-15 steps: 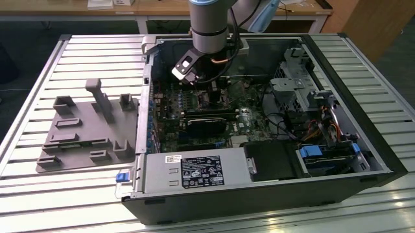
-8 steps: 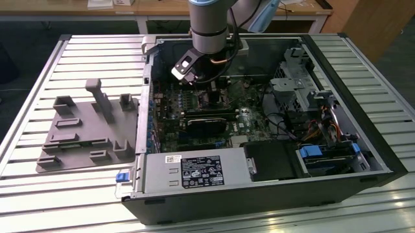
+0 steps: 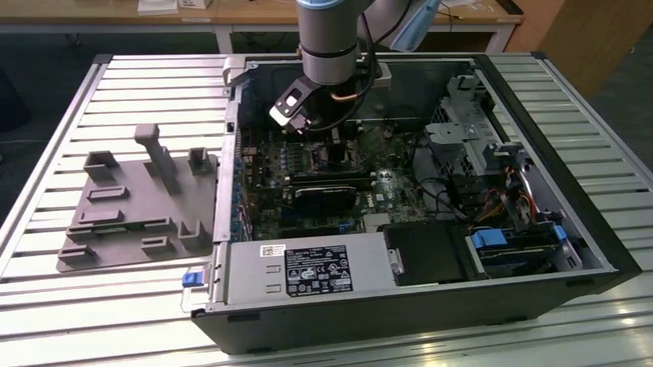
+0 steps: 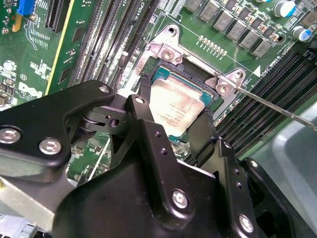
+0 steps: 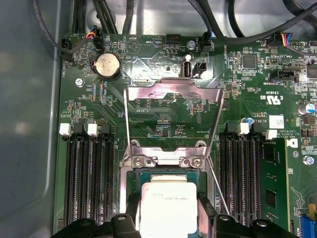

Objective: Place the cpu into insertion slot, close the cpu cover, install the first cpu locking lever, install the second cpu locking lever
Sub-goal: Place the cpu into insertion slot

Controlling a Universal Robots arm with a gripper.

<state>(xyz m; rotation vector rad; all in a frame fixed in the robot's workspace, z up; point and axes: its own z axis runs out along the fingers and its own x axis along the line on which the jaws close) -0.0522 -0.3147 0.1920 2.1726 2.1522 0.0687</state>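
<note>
Tool (image 4: 176,116) is pinched narrow on the cpu (image 5: 167,206), which sits right in the slot (image 4: 188,78), with the cover (image 5: 173,94) flipped open just past it. My worry is that if the chip's a hair crooked, or the fingers drag it on release, a corner could ride up on the slot frame and mash contacts. The thin lever (image 4: 277,106) beside the slot could snag too. Well left of the slot there's a grey fixture (image 3: 133,206) on the slatted metal desk (image 3: 122,84). Around the slot is the open case (image 3: 408,306), and behind it a wooden table (image 3: 255,15).
</note>
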